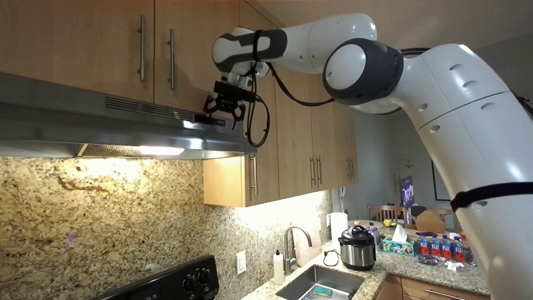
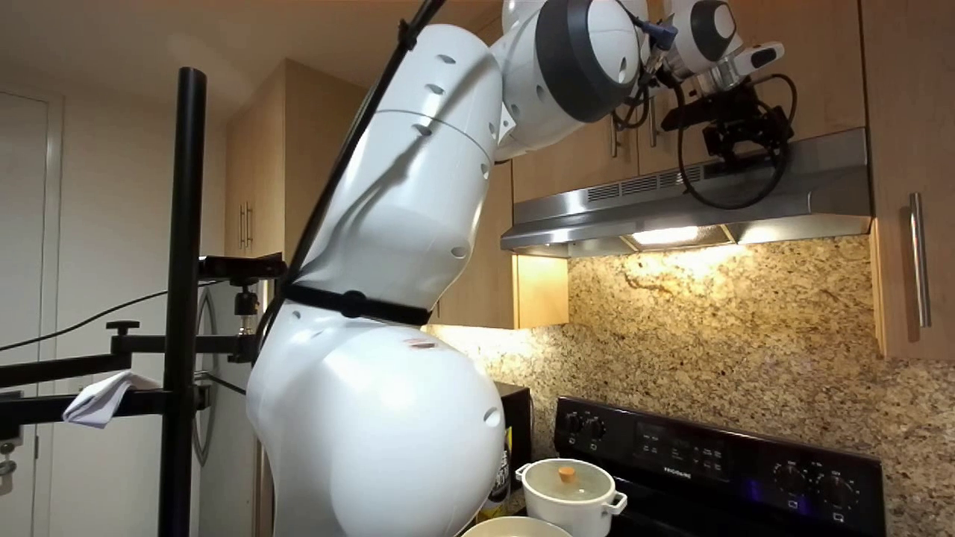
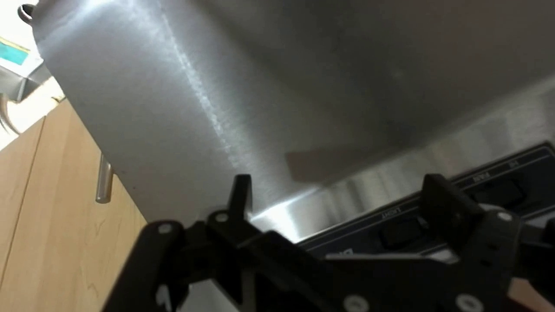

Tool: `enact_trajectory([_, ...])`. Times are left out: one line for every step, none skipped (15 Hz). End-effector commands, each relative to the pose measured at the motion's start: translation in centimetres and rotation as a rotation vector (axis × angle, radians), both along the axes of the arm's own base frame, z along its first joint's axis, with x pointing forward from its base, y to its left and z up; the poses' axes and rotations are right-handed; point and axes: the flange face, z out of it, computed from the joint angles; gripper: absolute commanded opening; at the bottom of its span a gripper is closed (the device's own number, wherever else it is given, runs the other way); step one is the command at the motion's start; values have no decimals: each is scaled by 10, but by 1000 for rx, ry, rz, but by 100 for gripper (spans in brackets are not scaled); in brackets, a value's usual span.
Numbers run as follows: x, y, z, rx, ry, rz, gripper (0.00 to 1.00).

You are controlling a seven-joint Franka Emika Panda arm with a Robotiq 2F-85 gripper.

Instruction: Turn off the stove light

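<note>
Gripper spread, LIGHT switch showing between its jaws, presumably positioned for a press (contact unclear); stove light below gripper glows.

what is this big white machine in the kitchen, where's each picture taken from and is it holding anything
The white machine is a robot arm; the black claw at its end works like a hand. Two pictures come from cameras standing outside the arm, in different places. The third comes from a camera on its wrist, looking past the claw's fingers.

Those fingers are spread apart, and nothing shows held between them. They are up at the steel range hood, near a switch marked LIGHT; whether they touch anything, I can't tell. The stove light under the hood is glowing, so the arm is probably there to turn it off.

On the speckled counter stand a cooker, a tissue box and water bottles.
</note>
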Motion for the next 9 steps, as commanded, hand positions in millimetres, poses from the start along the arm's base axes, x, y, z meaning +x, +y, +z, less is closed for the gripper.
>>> enact_trajectory([5,-1,5,46,-17,-46,100])
enact_trajectory([5,-1,6,48,-13,-54,100])
enact_trajectory([5,-2,6,52,-9,-64,100])
enact_trajectory([5,-1,5,59,-2,-76,100])
enact_trajectory([4,-1,6,63,3,-84,100])
enact_trajectory([3,0,6,71,11,-99,100])
enact_trajectory([3,0,6,79,16,-110,100])
enact_trajectory([2,1,7,87,19,-123,100])
enact_trajectory([2,1,7,93,22,-133,100])
